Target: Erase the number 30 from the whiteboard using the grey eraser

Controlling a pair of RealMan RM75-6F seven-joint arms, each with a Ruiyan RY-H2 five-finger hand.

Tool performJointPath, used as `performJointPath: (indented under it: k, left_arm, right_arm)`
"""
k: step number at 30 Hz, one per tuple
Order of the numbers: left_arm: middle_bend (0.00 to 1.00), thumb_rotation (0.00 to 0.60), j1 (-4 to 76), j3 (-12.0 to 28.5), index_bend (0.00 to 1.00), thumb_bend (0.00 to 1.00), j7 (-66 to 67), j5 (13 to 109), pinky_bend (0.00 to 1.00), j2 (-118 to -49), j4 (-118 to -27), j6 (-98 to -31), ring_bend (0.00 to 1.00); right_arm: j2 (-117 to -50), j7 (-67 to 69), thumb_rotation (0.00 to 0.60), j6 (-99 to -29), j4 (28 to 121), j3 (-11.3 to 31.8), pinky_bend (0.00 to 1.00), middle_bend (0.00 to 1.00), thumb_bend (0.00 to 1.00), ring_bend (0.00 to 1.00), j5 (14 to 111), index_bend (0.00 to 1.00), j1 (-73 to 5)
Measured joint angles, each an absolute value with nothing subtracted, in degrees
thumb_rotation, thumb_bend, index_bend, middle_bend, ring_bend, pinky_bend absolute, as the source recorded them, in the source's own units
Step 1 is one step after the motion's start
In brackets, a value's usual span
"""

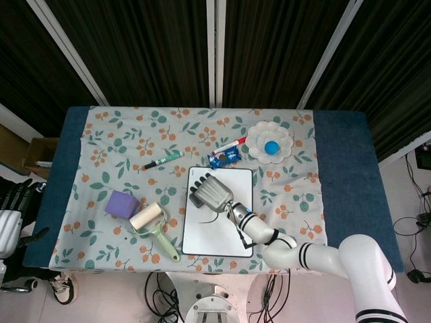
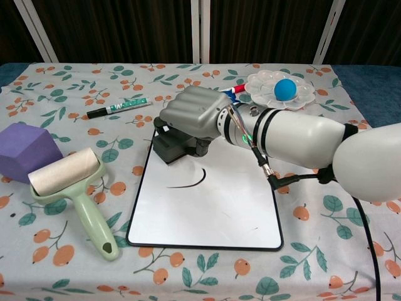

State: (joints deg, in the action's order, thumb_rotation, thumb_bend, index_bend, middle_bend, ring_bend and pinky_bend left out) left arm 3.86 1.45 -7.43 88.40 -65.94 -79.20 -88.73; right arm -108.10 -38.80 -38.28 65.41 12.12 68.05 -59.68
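Observation:
The whiteboard (image 2: 207, 207) (image 1: 222, 232) lies at the table's front centre. Only a curved black stroke (image 2: 188, 183) of the writing shows on it, below the hand. My right hand (image 2: 194, 113) (image 1: 211, 191) grips the grey eraser (image 2: 169, 148) (image 1: 196, 200) and presses it on the board's upper left corner. My right forearm (image 2: 294, 137) stretches across the board from the right. My left hand (image 1: 10, 225) shows at the head view's left edge, off the table, its fingers open.
A green lint roller (image 2: 72, 185) and a purple block (image 2: 25, 149) lie left of the board. Behind it are a black marker (image 2: 119, 108), a blue snack packet (image 1: 224, 158), a red pen (image 1: 230, 145) and a white dish (image 2: 282, 94) with a blue ball (image 2: 285, 89).

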Motion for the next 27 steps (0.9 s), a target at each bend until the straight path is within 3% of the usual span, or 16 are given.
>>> performJointPath:
  k: [10,27]
  left_arm:
    - [0.06,0.600,3.85,1.60,0.07,0.00,-7.54,88.44,0.16,-65.65,-79.52,-88.77,0.07]
    - [0.06,0.600,4.94,1.29,0.07,0.00,-4.40,90.09,0.16,-65.80,-81.89,-87.98,0.07]
  right_arm:
    - [-109.56,-39.31,0.600,-38.39,65.22,11.89,0.46,0.53,0.32,0.43,66.62,0.51,-61.81]
    - [-93.34,-36.87,0.600,-46.13,85.75,-1.24,0.47,0.54,0.32,0.43,79.04,0.54,-54.25]
